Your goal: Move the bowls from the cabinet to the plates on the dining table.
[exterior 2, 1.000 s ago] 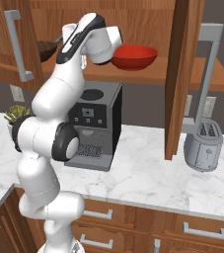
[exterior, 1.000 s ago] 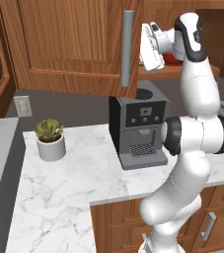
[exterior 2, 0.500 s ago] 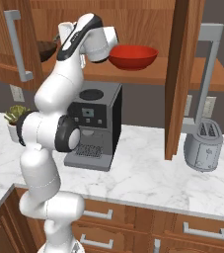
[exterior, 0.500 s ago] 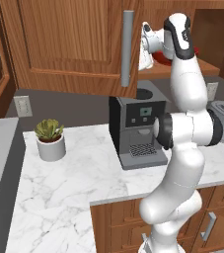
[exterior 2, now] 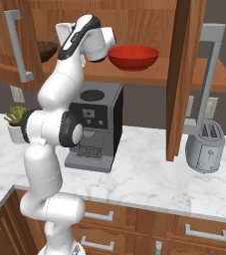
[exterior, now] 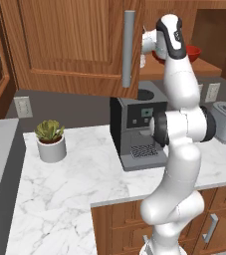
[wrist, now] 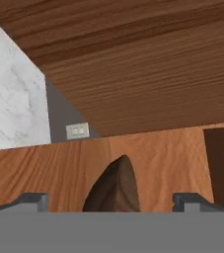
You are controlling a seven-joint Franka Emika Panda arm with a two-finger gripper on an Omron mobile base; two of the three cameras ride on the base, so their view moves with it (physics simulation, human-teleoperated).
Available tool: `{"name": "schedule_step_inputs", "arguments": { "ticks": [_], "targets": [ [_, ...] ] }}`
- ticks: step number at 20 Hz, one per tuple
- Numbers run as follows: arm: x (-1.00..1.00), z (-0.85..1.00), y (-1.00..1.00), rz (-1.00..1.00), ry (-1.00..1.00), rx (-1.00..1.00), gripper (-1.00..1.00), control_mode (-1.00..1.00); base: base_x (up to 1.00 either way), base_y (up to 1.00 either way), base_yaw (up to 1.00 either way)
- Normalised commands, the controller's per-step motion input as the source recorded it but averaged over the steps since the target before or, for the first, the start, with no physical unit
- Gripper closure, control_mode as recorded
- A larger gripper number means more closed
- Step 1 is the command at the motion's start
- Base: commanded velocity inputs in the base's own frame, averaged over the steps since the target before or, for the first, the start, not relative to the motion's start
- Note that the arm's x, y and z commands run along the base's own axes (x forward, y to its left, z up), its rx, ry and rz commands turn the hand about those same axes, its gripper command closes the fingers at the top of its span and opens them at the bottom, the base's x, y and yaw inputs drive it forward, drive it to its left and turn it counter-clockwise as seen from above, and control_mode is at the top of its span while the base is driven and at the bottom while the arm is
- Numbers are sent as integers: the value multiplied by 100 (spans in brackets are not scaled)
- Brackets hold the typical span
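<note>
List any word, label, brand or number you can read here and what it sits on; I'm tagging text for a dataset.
No text can be read anywhere.
coffee machine: its small front display shows no legible characters, too small to tell.
toaster: no marking seen.
wall outlets: plain.

My gripper [wrist: 111, 202] is spread wide, one dark fingertip [wrist: 27, 200] low at the left and the other low at the right, and the edge of the dark brown wood-grain bowl [wrist: 114, 186] rises between them without touching either. Behind the bowl runs the cabinet [wrist: 148, 99] in brown wood. Off in the upper left I see a wedge of white marble counter [wrist: 10, 99] and a grey wall with a pale outlet [wrist: 77, 131].
</note>
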Motion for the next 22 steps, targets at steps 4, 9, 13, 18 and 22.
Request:
{"name": "schedule_step_inputs", "arguments": {
  "ticks": [4, 9, 13, 18, 22],
  "targets": [
    [7, -1, 23, 11, -24, 0, -100, -100, 0, 0, 0],
    [3, 16, 21, 13, -13, 2, -100, -100, 0, 0, 0],
    [-4, 35, 9, 15, 0, 3, -100, -100, 0, 0, 0],
    [-11, 34, 3, 15, 4, 5, -100, -100, 0, 0, 0],
    [-12, 29, 2, 15, 5, 7, -100, -100, 0, 0, 0]
  ]
}}
